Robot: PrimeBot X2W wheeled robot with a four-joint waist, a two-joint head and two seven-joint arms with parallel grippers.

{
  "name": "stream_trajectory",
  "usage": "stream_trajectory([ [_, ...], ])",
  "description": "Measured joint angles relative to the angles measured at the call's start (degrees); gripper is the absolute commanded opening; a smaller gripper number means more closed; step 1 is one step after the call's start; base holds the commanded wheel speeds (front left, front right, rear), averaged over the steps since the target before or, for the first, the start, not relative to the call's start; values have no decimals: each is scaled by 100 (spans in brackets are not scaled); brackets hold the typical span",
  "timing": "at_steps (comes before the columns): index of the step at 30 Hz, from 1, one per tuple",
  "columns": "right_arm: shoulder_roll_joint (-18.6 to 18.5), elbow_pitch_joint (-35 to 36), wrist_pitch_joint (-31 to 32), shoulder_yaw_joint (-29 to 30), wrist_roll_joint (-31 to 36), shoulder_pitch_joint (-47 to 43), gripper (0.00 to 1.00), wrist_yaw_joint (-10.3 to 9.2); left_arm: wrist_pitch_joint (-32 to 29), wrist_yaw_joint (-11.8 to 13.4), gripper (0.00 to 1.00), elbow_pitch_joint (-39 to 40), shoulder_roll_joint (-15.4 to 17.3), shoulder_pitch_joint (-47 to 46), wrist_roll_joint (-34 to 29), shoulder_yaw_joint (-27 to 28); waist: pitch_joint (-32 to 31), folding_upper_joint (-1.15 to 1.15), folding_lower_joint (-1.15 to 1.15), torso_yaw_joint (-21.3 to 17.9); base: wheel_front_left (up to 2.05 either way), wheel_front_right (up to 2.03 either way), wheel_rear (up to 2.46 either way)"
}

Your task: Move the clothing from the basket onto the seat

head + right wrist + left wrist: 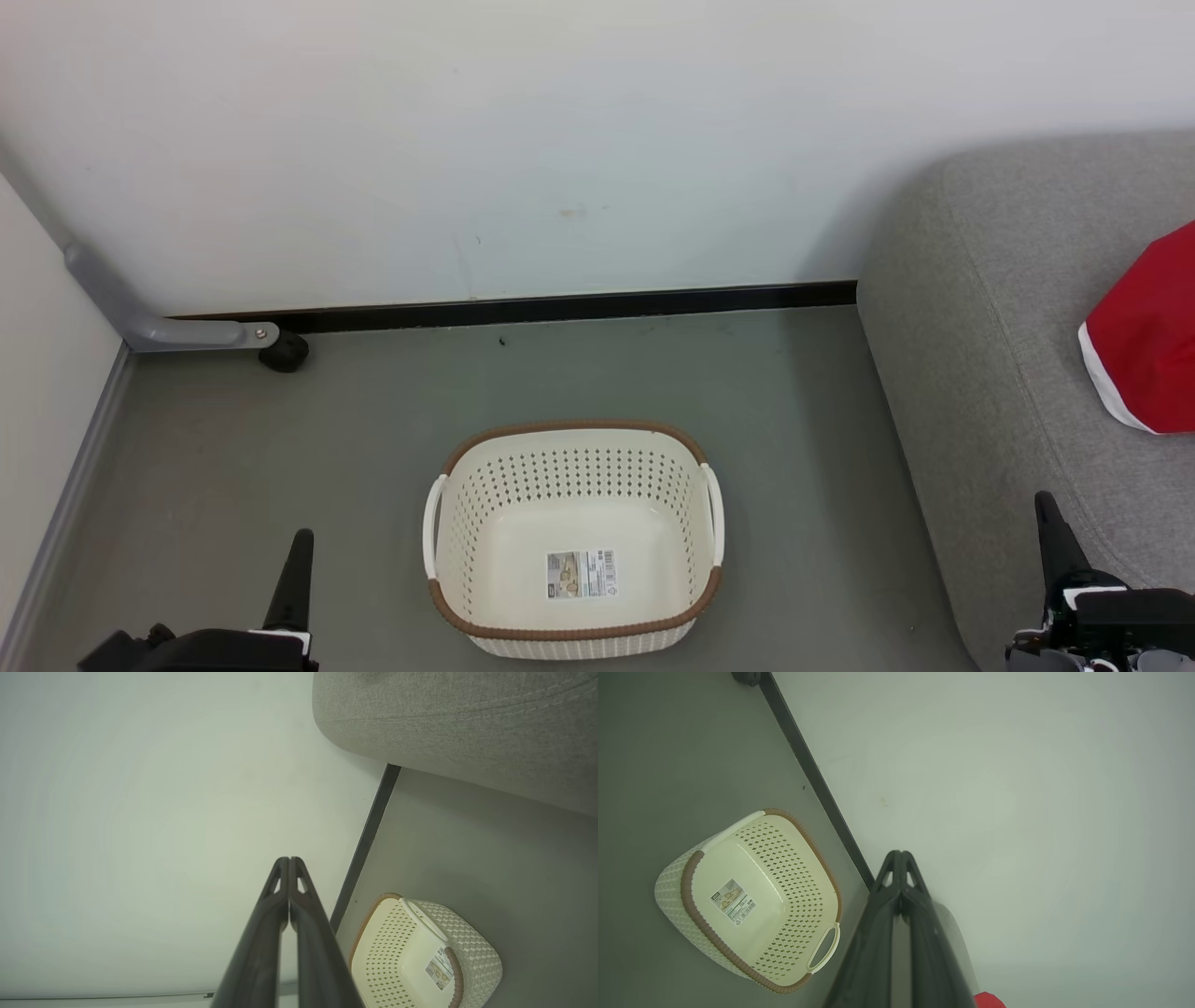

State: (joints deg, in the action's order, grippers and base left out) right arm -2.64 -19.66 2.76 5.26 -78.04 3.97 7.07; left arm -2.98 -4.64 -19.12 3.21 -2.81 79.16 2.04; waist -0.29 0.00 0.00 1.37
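Basket (574, 471) holding paper label (581, 573), clothing (1144, 345) on seat (980, 392)

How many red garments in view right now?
1. The garment lies on the seat at the head view's right edge, cut off by the frame; more may be hidden beyond it. The basket holds none, just its label.

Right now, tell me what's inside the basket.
The basket holds a paper label on its base and nothing else. The base around the label is bare.
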Motion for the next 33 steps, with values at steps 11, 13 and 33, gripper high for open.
stream_trajectory([
  [11,10,126,229,153,-799,18,0,0,-204,-149,0,88,-45,-66,720,176,23,0,0,-85,0,0,0],
  [13,11,153,274,181,-957,20,0,0,-256,-194,0,94,-57,-74,806,205,27,0,0,-100,0,0,0],
  [33,16,223,372,263,-1328,51,0,0,-350,-244,0,154,-82,-153,1154,292,39,0,0,-137,0,0,0],
])
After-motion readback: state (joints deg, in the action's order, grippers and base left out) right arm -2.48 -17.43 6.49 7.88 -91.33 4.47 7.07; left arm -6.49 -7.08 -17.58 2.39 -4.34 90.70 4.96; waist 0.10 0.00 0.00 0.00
